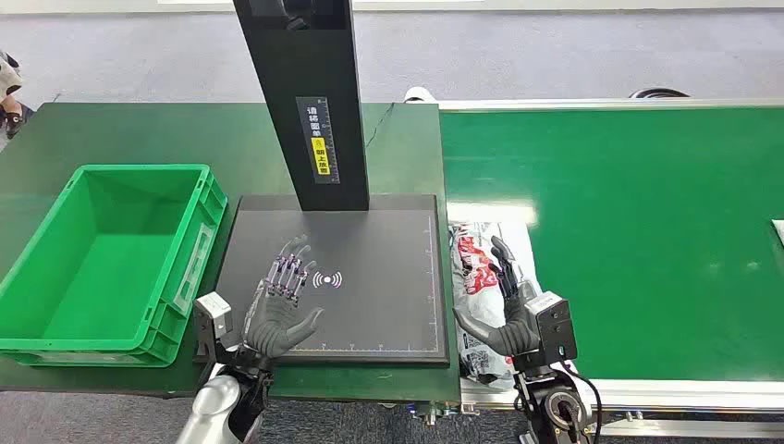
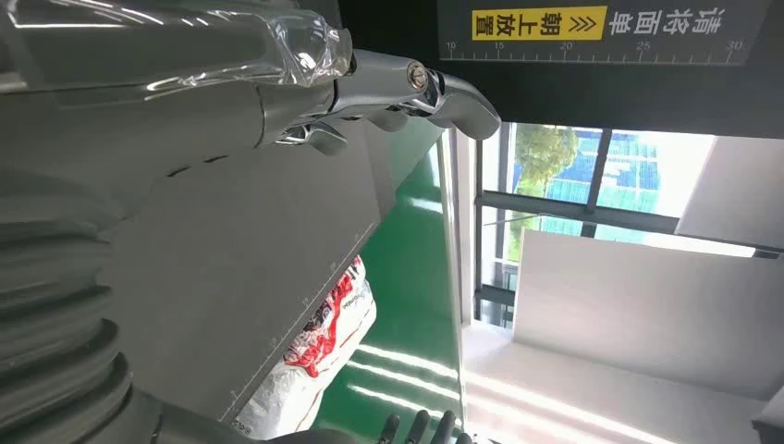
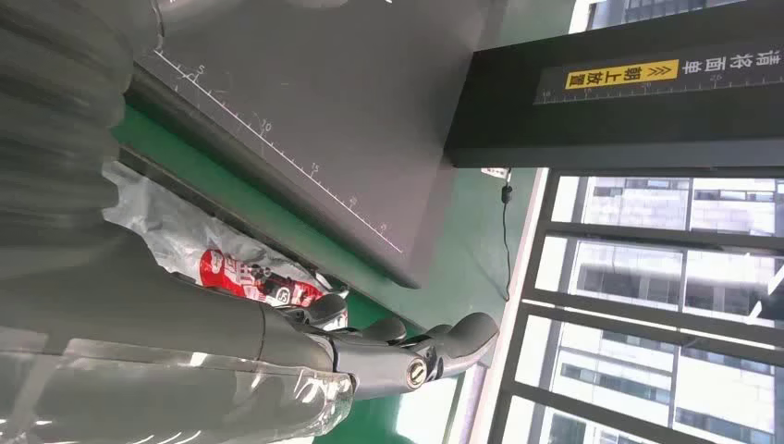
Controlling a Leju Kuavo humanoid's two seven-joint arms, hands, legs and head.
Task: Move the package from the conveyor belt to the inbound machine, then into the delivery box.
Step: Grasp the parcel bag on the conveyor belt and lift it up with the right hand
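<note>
Here the package (image 1: 478, 277), a white plastic bag with red print, lies on the green conveyor belt (image 1: 629, 240) at its left end, just beside the right edge of the inbound machine (image 1: 370, 277). In the left wrist view the package (image 2: 319, 356) lies along the machine's ruled edge, and in the right wrist view its crinkled plastic (image 3: 213, 250) sits just below that same edge. The right hand (image 1: 507, 305) rests over the near part of the package, palm facing left, fingers stretched forward and a little apart; whether they actually press the plastic or sit just above it cannot be told. Its thumb points left toward the machine. The left hand (image 1: 282, 301) lies spread above the machine's dark flat plate, fingers apart and holding nothing, its fingertips (image 1: 294, 268) just beside the white wireless mark (image 1: 327, 278) printed on the plate. From the far side of the plate rises a black post (image 1: 310, 102) carrying a yellow label with a scale. To the left of the machine, touching its edge or nearly so, stands the green delivery box (image 1: 55, 277), open at the top. Machine and box share a dark green surface (image 1: 139, 134), and the belt runs off to the right with a bright glare patch near the package
</note>
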